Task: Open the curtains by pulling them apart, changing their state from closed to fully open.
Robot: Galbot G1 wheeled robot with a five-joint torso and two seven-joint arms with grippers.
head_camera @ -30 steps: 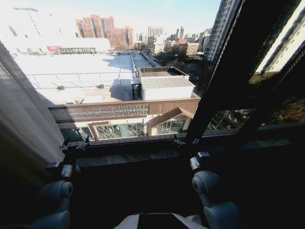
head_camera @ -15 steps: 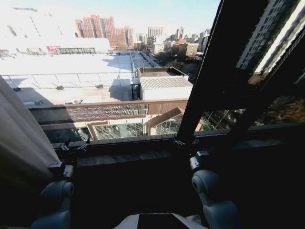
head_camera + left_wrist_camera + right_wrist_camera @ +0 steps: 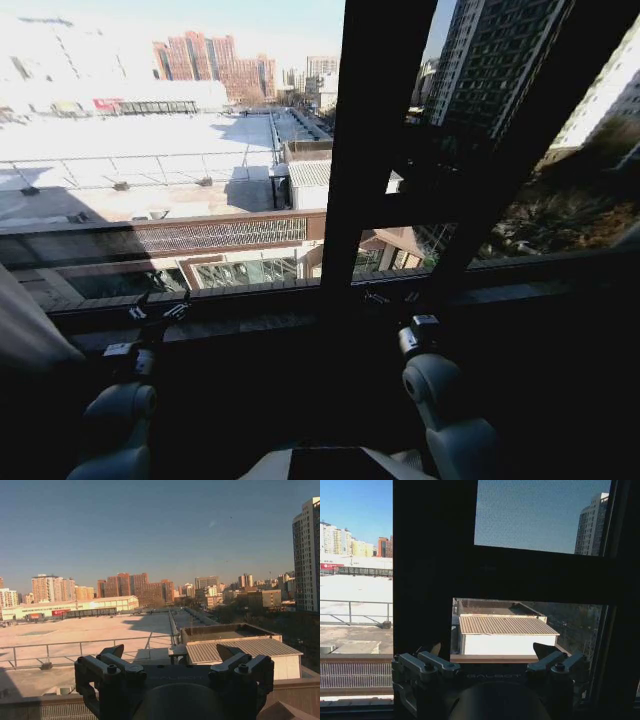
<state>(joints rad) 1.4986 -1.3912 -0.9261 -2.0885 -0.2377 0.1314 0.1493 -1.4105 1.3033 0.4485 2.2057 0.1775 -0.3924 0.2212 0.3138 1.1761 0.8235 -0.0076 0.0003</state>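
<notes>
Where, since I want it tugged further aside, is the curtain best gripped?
Probably the curtain at its free vertical edge, the bunched folds facing mid-window. Come from its right with the open left tool, just beside that edge; hanging pleats suit a sideways pinch. The right tool waits by the sill.

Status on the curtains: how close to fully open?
Mostly done: the dark-framed window is uncovered, rooftops in plain view. A sliver of sheer white pleated curtain sits at the head view's lower left edge. In hand: nothing; left end effector and right end effector hover open near the sill, holding no fabric. Left: little, if anything, visible.
</notes>
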